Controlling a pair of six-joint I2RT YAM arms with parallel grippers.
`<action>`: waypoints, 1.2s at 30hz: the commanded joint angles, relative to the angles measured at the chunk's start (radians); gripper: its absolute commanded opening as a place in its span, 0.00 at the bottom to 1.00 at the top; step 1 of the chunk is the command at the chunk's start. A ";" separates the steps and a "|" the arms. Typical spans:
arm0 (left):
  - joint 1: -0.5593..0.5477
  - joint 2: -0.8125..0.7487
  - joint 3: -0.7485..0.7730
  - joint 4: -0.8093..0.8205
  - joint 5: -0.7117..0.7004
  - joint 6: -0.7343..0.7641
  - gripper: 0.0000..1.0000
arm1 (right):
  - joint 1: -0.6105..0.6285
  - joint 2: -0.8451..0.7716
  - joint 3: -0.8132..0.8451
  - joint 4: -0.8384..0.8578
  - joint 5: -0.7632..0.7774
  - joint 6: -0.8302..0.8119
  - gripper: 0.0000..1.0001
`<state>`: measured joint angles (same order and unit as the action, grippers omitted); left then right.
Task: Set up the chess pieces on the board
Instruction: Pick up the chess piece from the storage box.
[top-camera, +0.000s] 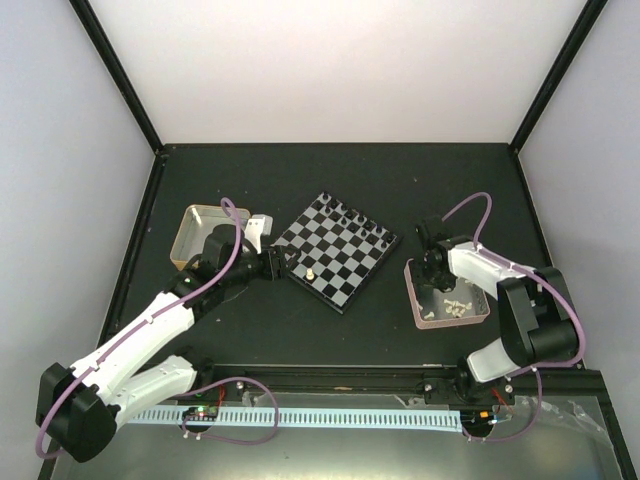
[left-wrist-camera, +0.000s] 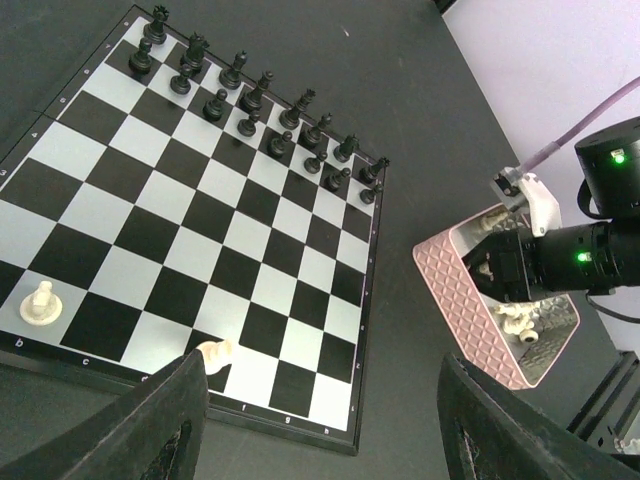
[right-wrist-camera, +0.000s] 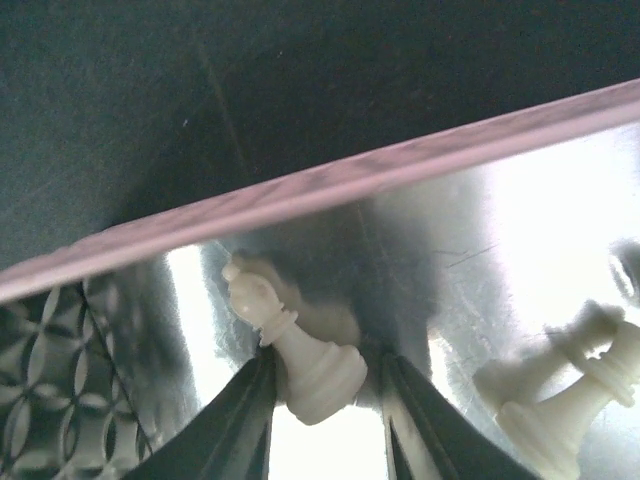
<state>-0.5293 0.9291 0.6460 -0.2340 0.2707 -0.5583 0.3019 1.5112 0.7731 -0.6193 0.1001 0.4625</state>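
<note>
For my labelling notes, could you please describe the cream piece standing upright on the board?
Start at the board; black pieces line its far side. Near the opposite side stands one cream piece, upright, unlike the other cream one lying by the left fingers.

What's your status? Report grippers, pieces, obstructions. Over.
Left gripper open at the edge of the board. Right gripper straddles a white piece in the pink tray, grip unconfirmed. Black pieces set; two white pieces on board. Path looks clear.
</note>
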 joint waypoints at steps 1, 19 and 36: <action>-0.003 -0.012 -0.002 0.034 0.005 -0.009 0.65 | 0.012 -0.018 -0.008 -0.033 -0.011 -0.015 0.34; -0.007 -0.010 -0.001 0.036 0.028 -0.015 0.65 | 0.012 0.073 0.012 0.030 0.072 -0.022 0.33; -0.050 0.053 0.045 0.045 0.129 -0.096 0.65 | 0.014 -0.284 -0.110 0.093 0.071 0.047 0.14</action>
<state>-0.5594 0.9474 0.6464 -0.2096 0.3271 -0.6037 0.3130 1.3674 0.7013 -0.5747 0.1577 0.4793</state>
